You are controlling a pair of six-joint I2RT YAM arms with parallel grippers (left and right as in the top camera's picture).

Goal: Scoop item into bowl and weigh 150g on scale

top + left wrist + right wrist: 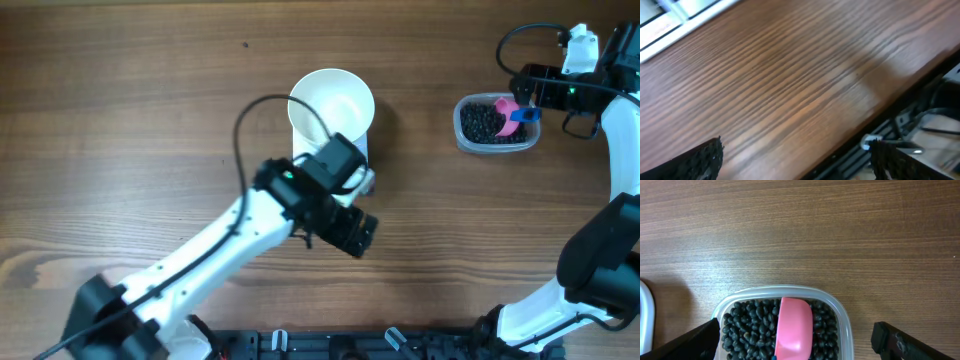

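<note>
The white bowl point(330, 103) stands at the table's middle back, and its rim point(644, 315) shows at the left edge of the right wrist view. A white scale point(363, 155) lies under it, mostly hidden by my left arm. The item, small black beans point(482, 122) point(747, 325), fills a clear tub point(497, 143) point(842, 322), with a pink scoop point(508, 111) point(794, 327) lying on top. My right gripper point(527, 95) point(797, 350) hangs open above the tub, its fingers point(695, 342) either side. My left gripper point(352, 232) point(800, 165) is open over bare wood in front of the scale, holding nothing.
The table's front edge point(875, 117) with a black rail and cables lies just beyond my left gripper. A white object's edge point(660, 27) crosses the top left corner of the left wrist view. Black cables point(240, 130) loop beside the bowl.
</note>
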